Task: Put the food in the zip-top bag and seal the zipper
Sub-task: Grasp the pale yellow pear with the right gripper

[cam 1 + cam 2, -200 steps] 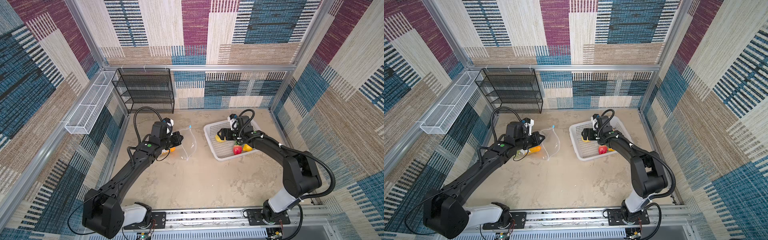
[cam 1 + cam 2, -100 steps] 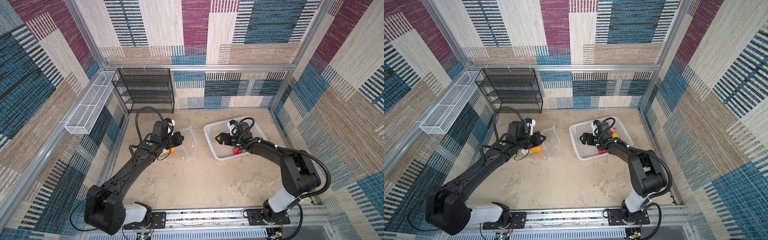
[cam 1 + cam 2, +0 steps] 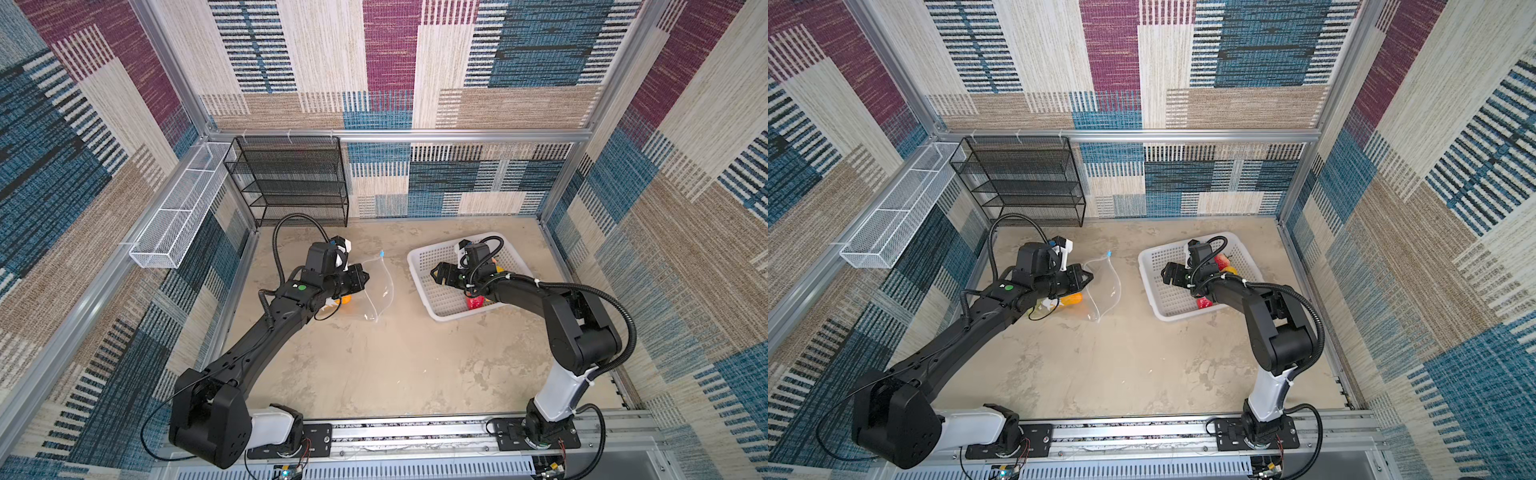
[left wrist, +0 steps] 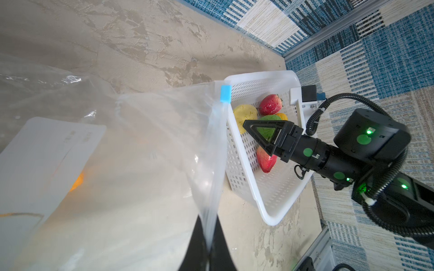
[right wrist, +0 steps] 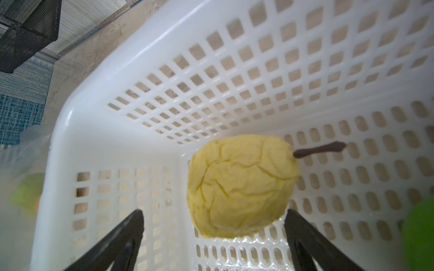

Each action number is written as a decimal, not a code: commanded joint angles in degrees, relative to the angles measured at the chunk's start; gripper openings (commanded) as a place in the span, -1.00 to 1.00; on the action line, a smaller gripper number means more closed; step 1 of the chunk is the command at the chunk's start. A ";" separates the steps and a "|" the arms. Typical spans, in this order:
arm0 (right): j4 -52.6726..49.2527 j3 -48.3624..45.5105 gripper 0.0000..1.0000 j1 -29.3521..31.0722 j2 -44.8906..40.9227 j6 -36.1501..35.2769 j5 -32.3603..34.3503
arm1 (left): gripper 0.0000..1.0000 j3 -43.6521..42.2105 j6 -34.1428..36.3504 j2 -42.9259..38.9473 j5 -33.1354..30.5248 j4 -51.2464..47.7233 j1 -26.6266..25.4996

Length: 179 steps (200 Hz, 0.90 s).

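Note:
The clear zip-top bag (image 3: 376, 286) (image 3: 1106, 286) lies on the floor left of the middle, with an orange piece of food (image 3: 1071, 300) inside. My left gripper (image 4: 208, 226) (image 3: 364, 275) is shut on the bag's mouth edge and holds it up. The zipper (image 4: 217, 131) runs to its light-blue slider (image 4: 226, 93). More food lies in the white basket (image 3: 419, 259) (image 5: 94, 89): a yellow pear (image 5: 242, 185), strawberries (image 4: 270, 104) and a green piece (image 4: 270, 118). My right gripper (image 5: 213, 211) (image 3: 436, 275) is open inside the basket. The pear lies just ahead, between its fingers.
A black wire shelf (image 3: 291, 178) stands at the back left, and a white wire tray (image 3: 178, 208) hangs on the left wall. The basket stands close to the right wall. Bare floor stretches in front of the bag and the basket.
My right gripper has shifted a little forward and down inside the basket and stays open. The left gripper keeps its hold on the bag's edge, almost still.

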 commanded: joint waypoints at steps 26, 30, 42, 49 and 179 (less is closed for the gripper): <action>3.15 4.09 0.83 -0.20 3.58 1.31 0.96 | -1.00 -0.40 0.21 -1.29 -1.04 0.74 -0.03; 3.10 4.31 0.82 -0.13 3.86 1.33 1.05 | -1.00 -0.50 0.26 -1.48 -1.27 0.74 -0.03; 2.84 4.91 0.76 -0.12 4.45 1.31 1.15 | -1.00 -0.66 0.37 -1.68 -1.58 0.93 -0.03; 2.80 5.05 0.73 -0.12 4.66 1.31 1.09 | -1.00 -0.68 0.34 -1.80 -1.60 0.94 -0.08; 2.47 3.81 0.41 0.13 6.34 0.86 0.71 | -1.00 -0.72 -0.16 -1.15 0.68 1.71 -0.12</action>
